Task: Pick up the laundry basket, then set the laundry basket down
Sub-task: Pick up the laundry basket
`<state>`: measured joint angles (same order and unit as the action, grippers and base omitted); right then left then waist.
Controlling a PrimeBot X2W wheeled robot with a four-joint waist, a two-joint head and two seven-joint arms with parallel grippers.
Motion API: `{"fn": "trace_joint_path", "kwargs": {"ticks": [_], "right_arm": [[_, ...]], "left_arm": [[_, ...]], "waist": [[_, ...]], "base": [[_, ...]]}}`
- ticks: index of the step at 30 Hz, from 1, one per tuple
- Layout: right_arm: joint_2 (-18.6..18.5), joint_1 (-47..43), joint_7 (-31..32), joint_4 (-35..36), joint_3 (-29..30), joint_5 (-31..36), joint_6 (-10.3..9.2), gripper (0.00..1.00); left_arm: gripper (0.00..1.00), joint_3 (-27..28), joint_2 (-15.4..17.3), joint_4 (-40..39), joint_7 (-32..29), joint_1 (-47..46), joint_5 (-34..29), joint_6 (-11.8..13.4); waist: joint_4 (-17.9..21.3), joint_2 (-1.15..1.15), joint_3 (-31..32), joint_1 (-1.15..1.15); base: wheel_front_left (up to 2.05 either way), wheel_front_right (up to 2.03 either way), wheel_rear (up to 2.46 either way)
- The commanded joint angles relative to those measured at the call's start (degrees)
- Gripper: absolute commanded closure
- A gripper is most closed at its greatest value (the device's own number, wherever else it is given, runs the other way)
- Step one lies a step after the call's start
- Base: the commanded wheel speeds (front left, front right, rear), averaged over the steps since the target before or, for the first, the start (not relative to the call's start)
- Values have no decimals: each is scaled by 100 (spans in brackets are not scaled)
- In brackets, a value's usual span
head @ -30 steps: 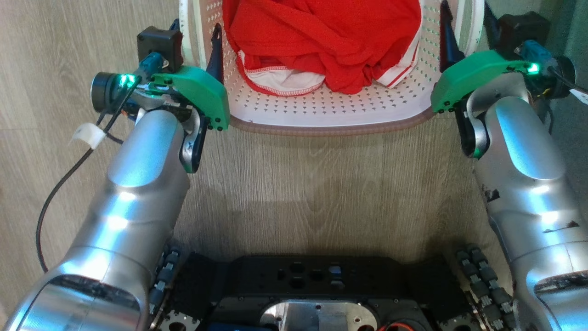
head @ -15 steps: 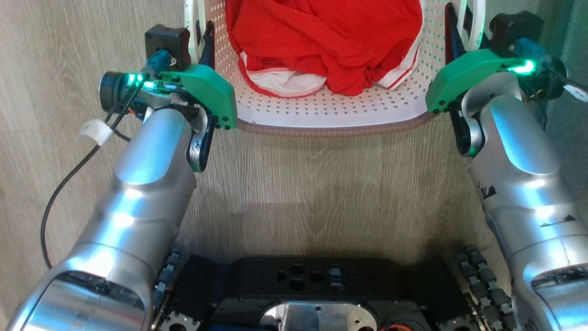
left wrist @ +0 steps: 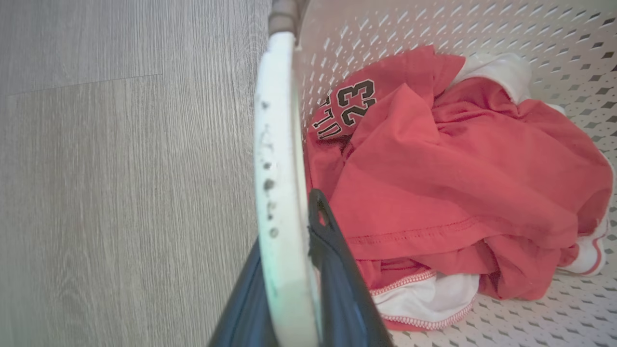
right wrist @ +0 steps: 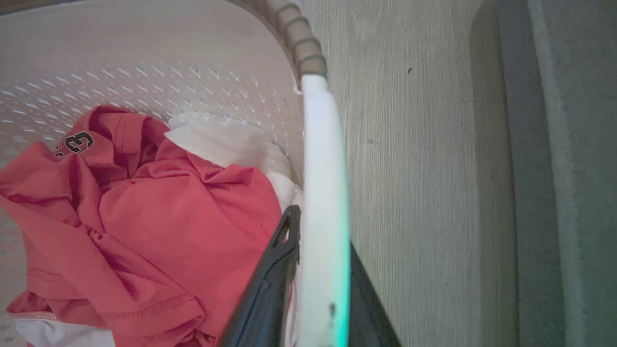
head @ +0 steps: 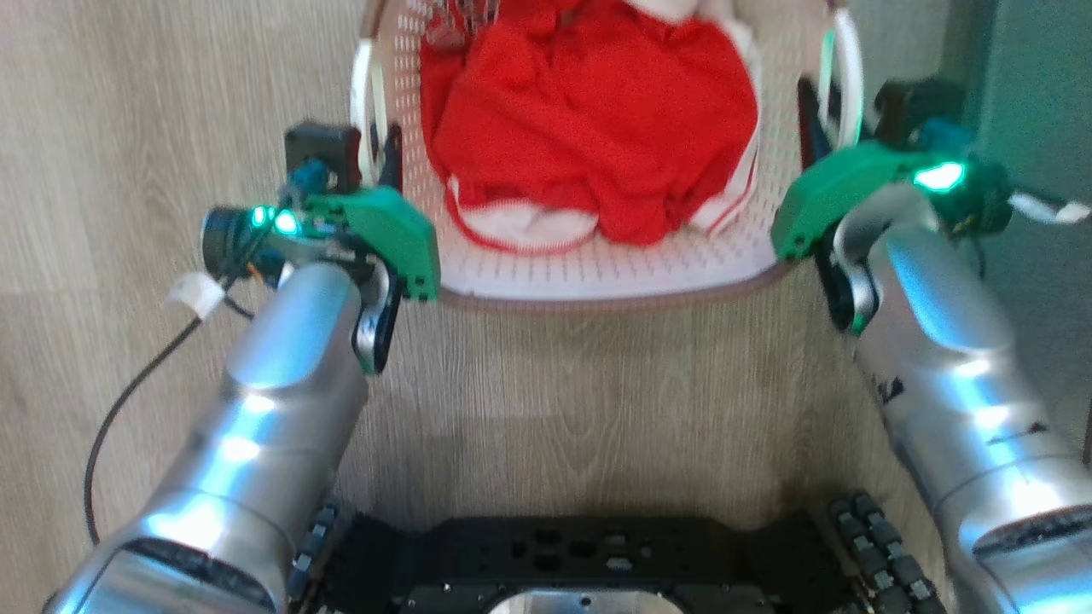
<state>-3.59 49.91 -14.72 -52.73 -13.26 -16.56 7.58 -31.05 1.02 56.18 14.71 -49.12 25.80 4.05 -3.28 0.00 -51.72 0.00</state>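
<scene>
Left claw (left wrist: 288,219): we see it clamped on the left handle (left wrist: 279,144), one dark finger inside the basket against the clothing and the other outside over the floor (left wrist: 120,193).
Left handle: this white hoop stands upright off the brown rim. We judge it is pinched across its thin width because that gives the fingers two flat faces to bear on.
Laundry basket (head: 614,298): it sits straight ahead of the robot's black base (head: 546,554), between the two arms. The head view is smeared, so we cannot tell whether its bottom rests on the wooden floor or hangs just above it.
Red jersey (head: 597,128): it has white trim and the number 23, and lies heaped in the basket's middle, touching the left inner wall beside the finger. Soft and roughly centred, it should load both sides about evenly.
Right handle (right wrist: 323,159): this matches the left one, upright off the rim, with a green tint from the wrist light.
Right claw (right wrist: 324,231): it is clamped on the right handle the same way, inner finger near the jersey and outer finger over the floor. We think the mirrored hold is there so the basket travels level, which means both arms must move together or it will tilt.
Grey-green upholstered furniture: it stands near the right arm, well to the basket's right, and we would keep the elbow clear of it.
</scene>
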Motion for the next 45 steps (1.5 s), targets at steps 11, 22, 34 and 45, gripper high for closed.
{"fn": "trace_joint_path", "kwargs": {"ticks": [11,22,34,45], "right_arm": [[71,-665,-28,-829,-804,-645,-9,100],[71,-1049,331,-1496,-1698,-1558,-9,100],[71,-1818,746,-1693,-2326,-2336,-9,100],[71,-2181,787,-1603,-2909,-2877,-9,100]], "left_arm": [[100,-488,186,668,-9,817,597,-251],[100,-1269,186,1017,-431,1459,1300,-327],[100,-1734,186,1193,-735,2225,1810,-374],[100,-2021,186,1279,-720,2605,2079,-351]], "waist": [[92,0,1271,0],[79,0,2368,0],[73,0,3597,0],[96,0,4434,0]], "base": [[0,0,0],[0,0,0],[0,0,0],[0,0,0]]}}
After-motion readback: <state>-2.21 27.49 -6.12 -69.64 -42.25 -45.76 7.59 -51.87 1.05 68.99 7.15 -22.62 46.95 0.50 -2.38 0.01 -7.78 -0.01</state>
